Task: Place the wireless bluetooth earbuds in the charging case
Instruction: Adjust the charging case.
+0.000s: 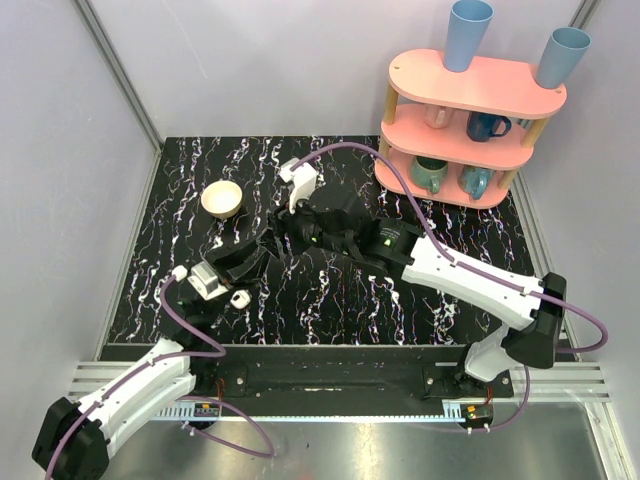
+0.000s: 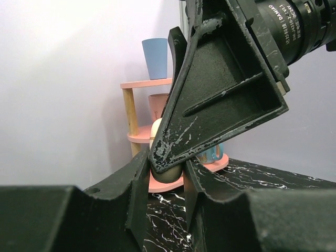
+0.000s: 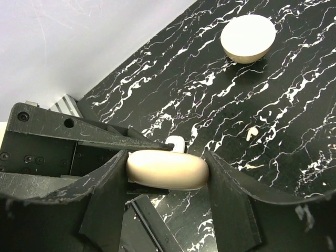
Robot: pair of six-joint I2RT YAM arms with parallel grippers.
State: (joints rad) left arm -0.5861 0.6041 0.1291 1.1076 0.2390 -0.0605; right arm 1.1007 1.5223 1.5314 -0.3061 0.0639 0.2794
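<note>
The left hand (image 2: 164,184) is clamped on the cream charging case (image 3: 167,169). The right hand (image 3: 167,181) brackets the same case at both ends; whether it grips firmly cannot be told. One earbud (image 3: 252,133) lies on the counter (image 3: 294,173), apart from the case.

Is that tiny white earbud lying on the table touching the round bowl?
Apart. Right wrist view shows bare marbled table between earbud and bowl.

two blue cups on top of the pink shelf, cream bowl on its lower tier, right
No: the cream bowl sits on the black table, far from the pink shelf, per the top view. The two blue cups are on top.
</note>
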